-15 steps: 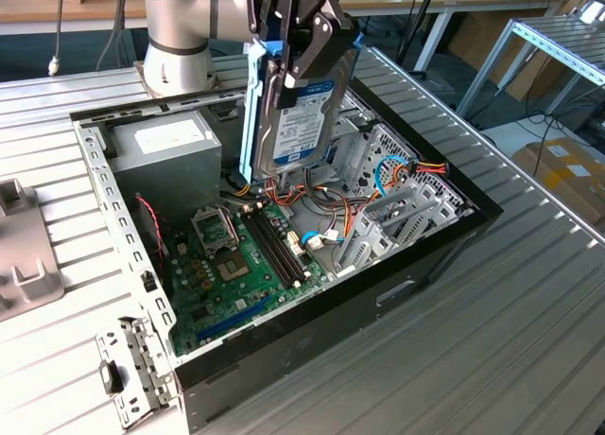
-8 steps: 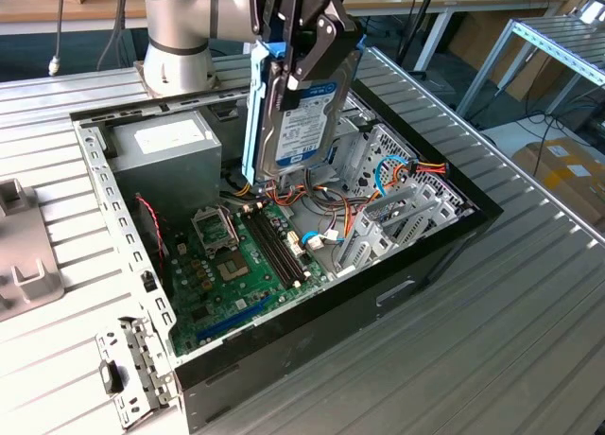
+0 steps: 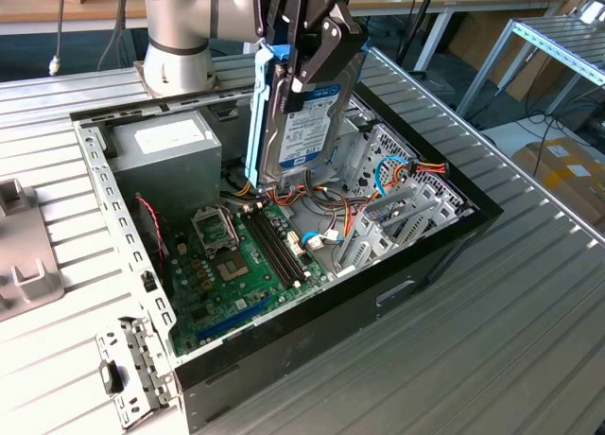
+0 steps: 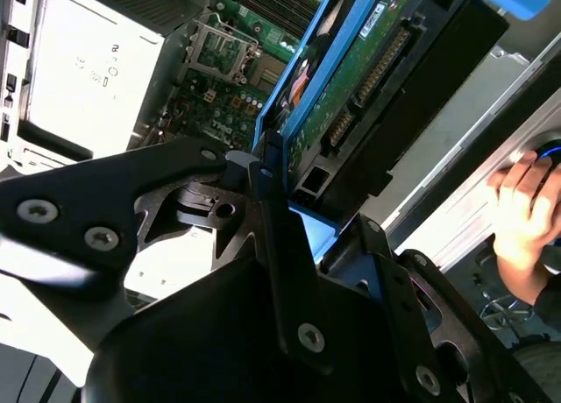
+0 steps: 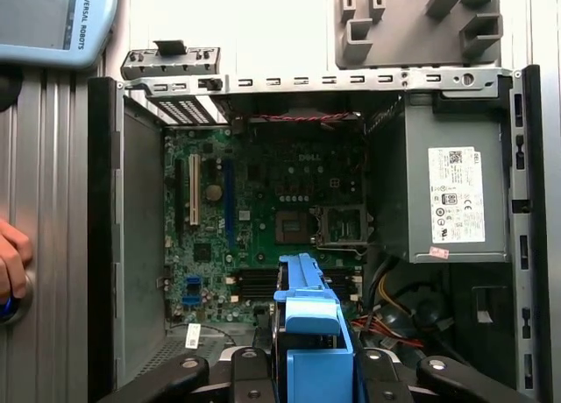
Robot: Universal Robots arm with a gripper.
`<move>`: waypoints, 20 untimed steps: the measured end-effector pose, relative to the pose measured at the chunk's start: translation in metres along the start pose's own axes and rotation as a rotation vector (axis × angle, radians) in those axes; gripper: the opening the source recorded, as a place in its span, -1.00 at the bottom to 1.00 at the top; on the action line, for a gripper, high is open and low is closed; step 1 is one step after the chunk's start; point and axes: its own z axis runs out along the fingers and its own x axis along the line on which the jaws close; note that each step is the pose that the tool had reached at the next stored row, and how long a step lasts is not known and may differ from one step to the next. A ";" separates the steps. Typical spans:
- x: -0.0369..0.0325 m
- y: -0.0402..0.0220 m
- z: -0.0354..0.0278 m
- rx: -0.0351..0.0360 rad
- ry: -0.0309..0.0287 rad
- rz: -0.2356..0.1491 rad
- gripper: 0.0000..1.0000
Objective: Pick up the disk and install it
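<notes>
My gripper [image 3: 304, 49] is shut on the disk [image 3: 304, 123], a grey-metal drive with a white and blue label and light-blue side rails. It hangs on edge, upright, above the middle of the open computer case [image 3: 397, 288], over the motherboard [image 3: 236, 265] and beside the metal drive cage [image 3: 392, 203]. The second wrist view looks along the disk [image 4: 351, 88], showing its green circuit board and blue rail between my black fingers [image 4: 272, 219]. In the first wrist view the blue rail of the disk [image 5: 307, 320] stands over the motherboard [image 5: 263, 210].
A grey power-supply box [image 3: 165, 147] sits in the case's far corner, and loose coloured cables [image 3: 397, 175] run by the cage. A person's hand [image 4: 526, 210] rests at the case's side on the table. A grey metal cover part [image 3: 24, 255] lies at the exterior view's left.
</notes>
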 end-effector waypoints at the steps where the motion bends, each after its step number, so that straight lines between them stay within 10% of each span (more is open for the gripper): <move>1: 0.0004 -0.0002 0.0001 0.0000 0.0001 0.000 -0.25; 20: 0.0146 -0.0043 0.0013 0.0001 0.0033 0.000 -0.25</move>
